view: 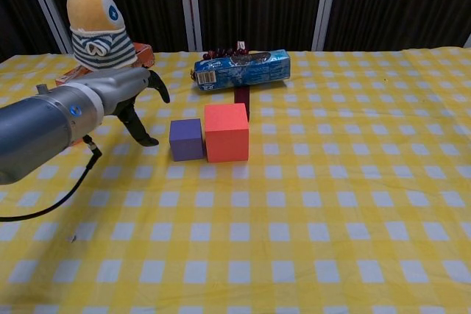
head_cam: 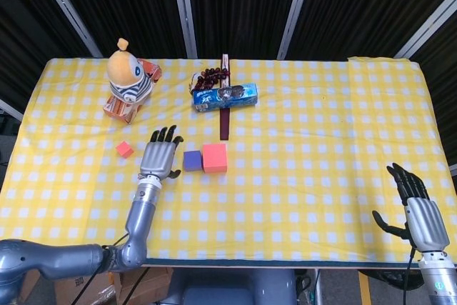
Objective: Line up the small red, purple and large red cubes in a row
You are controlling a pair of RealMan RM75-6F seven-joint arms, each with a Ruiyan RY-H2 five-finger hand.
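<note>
The purple cube [head_cam: 191,161] [view: 186,139] stands on the yellow checked table, touching the left face of the large red cube [head_cam: 214,157] [view: 227,132]. The small red cube [head_cam: 125,149] lies apart, further left; the chest view does not show it. My left hand [head_cam: 159,155] [view: 136,104] hovers just left of the purple cube with its fingers spread, holding nothing and clear of the cube. My right hand [head_cam: 416,205] is open at the table's near right corner, far from the cubes.
A striped plush toy [head_cam: 127,76] on an orange box [head_cam: 128,102] stands at the back left. A blue biscuit packet [head_cam: 226,96], a dark bead string [head_cam: 212,73] and a dark red bar [head_cam: 224,121] lie behind the cubes.
</note>
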